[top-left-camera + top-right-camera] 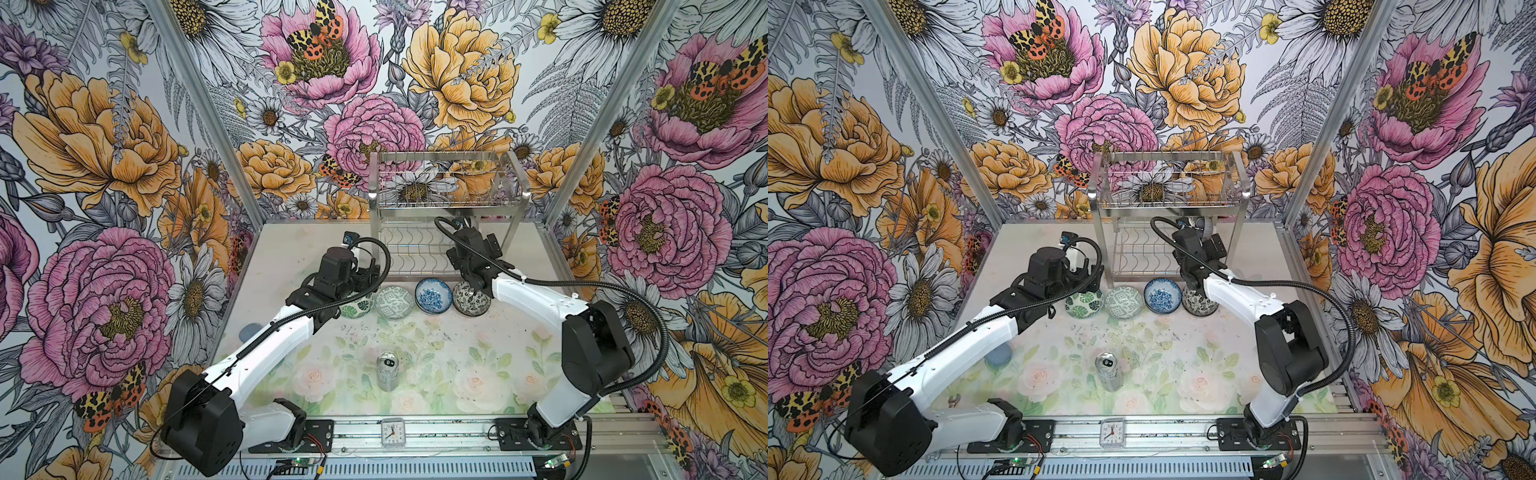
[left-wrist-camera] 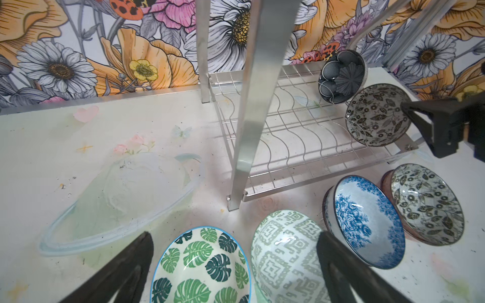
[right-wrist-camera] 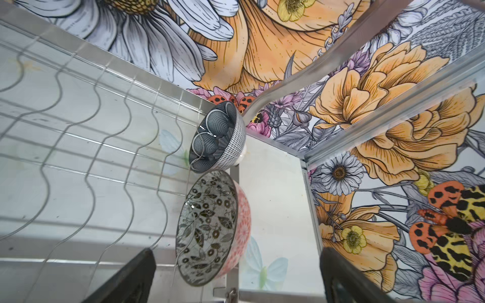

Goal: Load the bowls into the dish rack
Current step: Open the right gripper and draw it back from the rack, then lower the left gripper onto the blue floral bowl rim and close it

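Pale flower-printed table (image 1: 478, 365) boxed in by loud floral walls (image 1: 104, 145). Right gripper (image 3: 236, 251): fingers (image 3: 126, 275) spread wide, clamped on nothing, set to either side of a pink-sided leaf bowl (image 3: 210, 230) with no contact visible. That bowl on edge in the wavy wire slots of the dish rack (image 3: 105, 147), lower tier, right-hand end as seen in both top views. Close behind it a mesh-patterned bowl (image 3: 217, 136), likewise on edge in the slots, touching or not impossible to tell. Left gripper (image 2: 233, 244): fingers (image 2: 123, 272) also wide apart and empty, hovering over a monstera bowl (image 2: 202, 265) and a geometric bowl (image 2: 286, 262). Both of these mouth up on the table, side by side, part of a row of four just in front of the rack's front legs: monstera, geometric, then a blue floral bowl (image 1: 433, 295) and a black-vine bowl (image 1: 471, 297), the last partly under the right arm in both top views. Farther toward the near edge, well apart from the row, a silver can (image 1: 387, 371) standing upright. Beyond it, on the aluminium rail between the arm bases, a small clock (image 1: 392, 432). Under the left arm, a bluish round thing (image 1: 998, 353), too hidden to identify.
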`<move>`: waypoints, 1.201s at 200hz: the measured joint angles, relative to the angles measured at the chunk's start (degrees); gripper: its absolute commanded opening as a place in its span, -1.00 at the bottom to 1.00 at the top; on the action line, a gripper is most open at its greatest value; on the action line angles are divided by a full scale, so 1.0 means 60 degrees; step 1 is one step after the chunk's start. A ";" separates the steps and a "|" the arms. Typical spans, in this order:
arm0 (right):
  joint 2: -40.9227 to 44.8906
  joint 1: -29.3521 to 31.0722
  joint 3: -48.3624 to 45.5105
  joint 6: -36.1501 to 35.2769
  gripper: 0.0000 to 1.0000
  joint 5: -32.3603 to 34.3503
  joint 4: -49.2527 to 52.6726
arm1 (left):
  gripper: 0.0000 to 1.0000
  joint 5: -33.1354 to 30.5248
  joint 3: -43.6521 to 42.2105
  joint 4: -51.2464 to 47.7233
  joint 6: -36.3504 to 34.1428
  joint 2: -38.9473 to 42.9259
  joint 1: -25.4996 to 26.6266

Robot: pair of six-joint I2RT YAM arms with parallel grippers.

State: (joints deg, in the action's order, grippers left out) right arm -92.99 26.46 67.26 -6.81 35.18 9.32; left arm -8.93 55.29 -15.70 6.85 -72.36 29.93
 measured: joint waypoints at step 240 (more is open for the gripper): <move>0.3450 -0.0557 -0.2430 0.2004 0.99 -0.1249 0.0882 | 0.51 0.2033 0.3748 -0.0568 0.0364 -0.5690 0.1610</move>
State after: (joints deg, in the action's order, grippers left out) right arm -72.29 23.11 52.69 5.21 27.68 14.61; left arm 3.27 77.78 -19.11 9.04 -106.50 39.59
